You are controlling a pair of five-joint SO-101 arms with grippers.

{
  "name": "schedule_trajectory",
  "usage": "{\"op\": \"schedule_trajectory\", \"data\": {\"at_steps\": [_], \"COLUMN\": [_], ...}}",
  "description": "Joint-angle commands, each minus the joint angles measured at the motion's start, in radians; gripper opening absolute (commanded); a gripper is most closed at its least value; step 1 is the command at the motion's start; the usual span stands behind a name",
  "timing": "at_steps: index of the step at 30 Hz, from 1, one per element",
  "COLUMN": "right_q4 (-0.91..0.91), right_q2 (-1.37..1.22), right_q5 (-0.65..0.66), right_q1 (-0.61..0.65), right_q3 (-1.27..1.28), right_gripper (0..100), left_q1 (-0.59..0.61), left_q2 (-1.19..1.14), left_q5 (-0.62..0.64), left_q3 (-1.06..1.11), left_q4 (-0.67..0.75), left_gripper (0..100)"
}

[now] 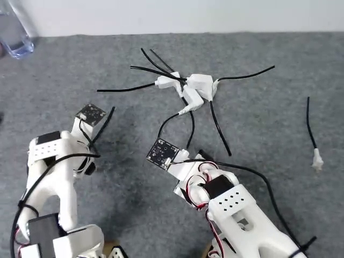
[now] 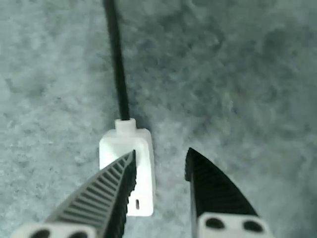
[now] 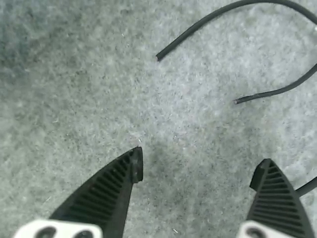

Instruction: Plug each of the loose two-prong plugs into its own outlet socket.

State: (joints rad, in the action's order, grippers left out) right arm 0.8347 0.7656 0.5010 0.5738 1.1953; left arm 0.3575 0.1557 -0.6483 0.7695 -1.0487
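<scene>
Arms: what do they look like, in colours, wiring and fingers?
The left arm and right arm are white plastic with black cables; the right adds red and white wires. The left end effector and right end effector have black ribbed fingers.

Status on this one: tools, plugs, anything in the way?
Left tool open, one finger over white socket. Right tool open above carpet. One plug loose, right arm's side. Tangled cords around central connector cluster.
</scene>
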Motion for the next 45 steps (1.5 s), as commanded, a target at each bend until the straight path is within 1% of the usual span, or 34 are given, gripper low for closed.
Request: {"op": "schedule_trajectory", "data": {"at_steps": [1, 5, 10, 13, 17, 22, 28, 33, 38, 43, 45], "right_q4": [-0.015, -0.016, -0.018, -0.018, -0.016, -0.016, -0.016, -0.016, -0.016, -0.018, -0.018], "right_q2": [0.007, 0.004, 0.002, -0.001, -0.001, -0.001, -0.001, -0.001, -0.001, -0.001, -0.001], "right_q5": [0.054, 0.066, 0.066, 0.066, 0.066, 0.066, 0.066, 0.066, 0.066, 0.066, 0.066], "right_q1": [-0.012, -0.012, -0.012, -0.012, -0.010, -0.008, -0.008, -0.008, -0.007, -0.007, -0.007], "right_q3": [-0.006, -0.006, -0.006, -0.006, -0.006, -0.006, -0.006, -0.006, -0.005, -0.005, -0.005], "right_gripper": [33.9, 33.9, 33.9, 33.9, 33.9, 33.9, 33.9, 33.9, 33.9, 33.9, 33.9], "left_q1": [0.029, 0.054, 0.058, 0.068, 0.094, 0.114, 0.109, 0.114, 0.135, 0.144, 0.146], "left_q2": [0.000, 0.008, 0.008, 0.006, -0.003, -0.002, -0.003, -0.003, -0.003, -0.003, -0.005], "left_q5": [0.021, 0.021, 0.018, 0.018, 0.014, -0.040, -0.038, -0.038, -0.038, -0.040, -0.058], "left_q3": [0.002, -0.024, -0.096, -0.120, -0.116, -0.064, -0.028, 0.008, 0.019, 0.019, 0.025], "left_q4": [0.068, 0.064, -0.061, -0.072, -0.026, 0.005, 0.043, 0.121, 0.164, 0.163, 0.163], "left_gripper": [16, 16, 16, 16, 16, 16, 16, 16, 16, 16, 17]}}
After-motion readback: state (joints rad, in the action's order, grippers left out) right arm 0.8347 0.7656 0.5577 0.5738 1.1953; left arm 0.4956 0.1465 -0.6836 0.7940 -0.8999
